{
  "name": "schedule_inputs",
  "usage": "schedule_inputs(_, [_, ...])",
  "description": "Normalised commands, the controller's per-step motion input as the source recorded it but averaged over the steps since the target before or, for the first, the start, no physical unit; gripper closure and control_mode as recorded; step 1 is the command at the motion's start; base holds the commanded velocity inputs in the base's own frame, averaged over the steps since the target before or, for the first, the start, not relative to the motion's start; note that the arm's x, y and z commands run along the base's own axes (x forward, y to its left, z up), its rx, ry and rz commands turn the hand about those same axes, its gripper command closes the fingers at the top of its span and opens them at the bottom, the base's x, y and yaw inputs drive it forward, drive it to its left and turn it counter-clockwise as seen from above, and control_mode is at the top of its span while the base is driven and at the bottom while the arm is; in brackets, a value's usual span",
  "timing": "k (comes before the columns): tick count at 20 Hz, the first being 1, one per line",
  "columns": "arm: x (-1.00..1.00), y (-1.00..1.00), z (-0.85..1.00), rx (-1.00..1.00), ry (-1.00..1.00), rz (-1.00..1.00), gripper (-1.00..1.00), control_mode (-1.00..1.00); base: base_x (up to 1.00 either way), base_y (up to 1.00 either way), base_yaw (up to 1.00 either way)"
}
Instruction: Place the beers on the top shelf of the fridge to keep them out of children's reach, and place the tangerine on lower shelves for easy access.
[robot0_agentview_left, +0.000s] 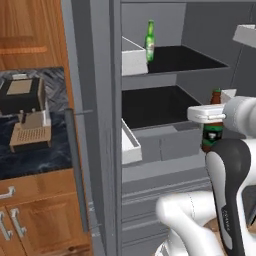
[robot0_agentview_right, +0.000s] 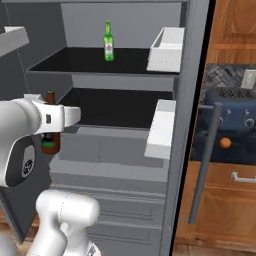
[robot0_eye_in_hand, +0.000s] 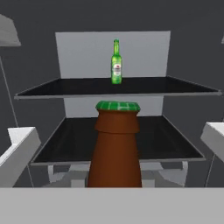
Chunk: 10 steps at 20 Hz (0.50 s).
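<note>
The fridge (robot0_agentview_left: 100, 150) stands open, its dark interior facing the robot. The green bottle (robot0_agentview_right: 108, 41) stands upright on the top shelf (robot0_agentview_right: 75, 62), toward the back and roughly mid-width, apart from the white door bins (robot0_agentview_right: 167, 50) at the sides. In the hand view the green bottle (robot0_eye_in_hand: 116, 62) sits straight ahead on that top shelf (robot0_eye_in_hand: 175, 87), against the pale rear wall.

The brown bottle (robot0_agentview_left: 213, 131) is upright in front of the open fridge, at about the height of the lower shelves (robot0_agentview_left: 150, 107), and is carried by the arm. The pincer (robot0_agentview_left: 210, 122) is closed tightly around the bottle's upper body just below the neck (its fingers are mostly hidden behind the white hand in both base views). From the right base view the brown bottle (robot0_agentview_right: 50, 137) hangs below and behind the white hand, its neck poking above it and its labelled body below. In the hand view the brown bottle (robot0_eye_in_hand: 116, 148) rises close to the camera, its green cap level with the lower shelves (robot0_eye_in_hand: 74, 140).

The tangerine (robot0_agentview_right: 225, 143) rests on the dark desk (robot0_agentview_right: 235, 150) to the right of the fridge, just in front of the blue toaster (robot0_agentview_right: 230, 112). On the left a coffee machine (robot0_agentview_left: 25, 115) sits on the desk (robot0_agentview_left: 30, 160) above wooden cabinets (robot0_agentview_left: 35, 215).
</note>
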Motion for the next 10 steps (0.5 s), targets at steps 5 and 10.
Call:
schedule_inputs(5, [0.0,0.0,0.0,0.0,0.0,0.0,1.0,1.0,0.61,-0.02,0.0])
schedule_inputs(10, [0.0,0.0,0.0,0.0,0.0,0.0,1.0,1.0,0.64,0.0,0.0])
